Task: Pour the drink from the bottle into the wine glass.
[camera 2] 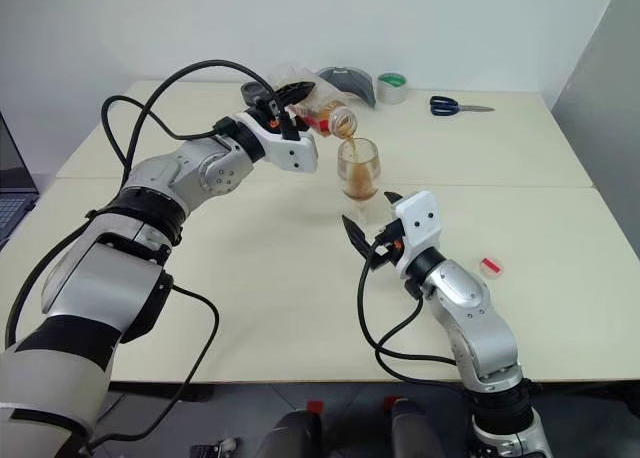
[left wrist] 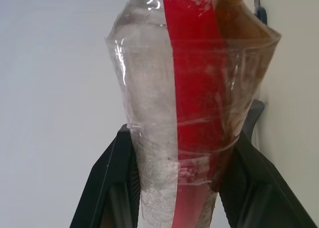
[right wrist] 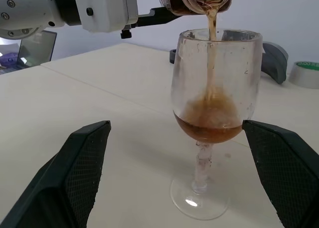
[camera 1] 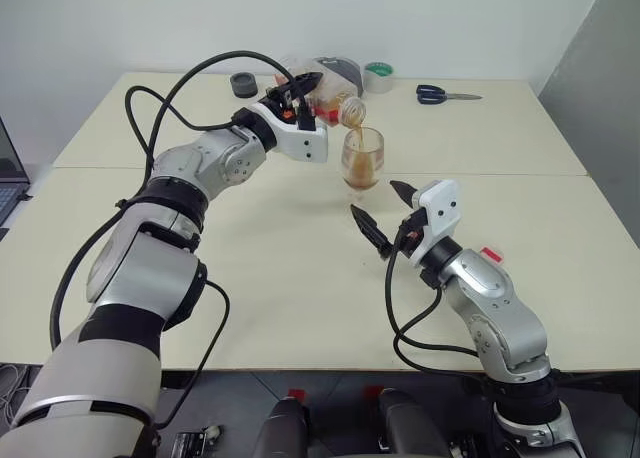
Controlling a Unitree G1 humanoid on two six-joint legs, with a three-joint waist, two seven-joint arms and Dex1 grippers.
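Left eye view: a cream worktop (camera 1: 200, 308) spreads wide beneath two robot arms. Over its middle, the left gripper (camera 1: 303, 90) is clamped shut on a clear plastic bottle (camera 1: 335, 108) with a red label strip, holding it tipped so the open mouth hangs just above the rim of a wine glass (camera 1: 362, 158). The glass stands upright on its round foot near the centre of the worktop. A thin stream of amber drink (right wrist: 212, 68) falls from the bottle's mouth into the bowl, where a shallow brown pool has gathered at the bottom. The right gripper (camera 1: 385, 213) waits low on the near side of the glass, its two black fingers (right wrist: 79, 173) spread wide apart to either side of the stem and touching nothing. Along the far edge lie a grey tape dispenser (camera 2: 350, 81), a pair of blue-handled scissors (camera 1: 445, 95), a roll of green tape (camera 1: 378, 76) and a dark grey ring (camera 1: 244, 83). A small red-and-white cap (camera 2: 490, 267) rests near the right arm.
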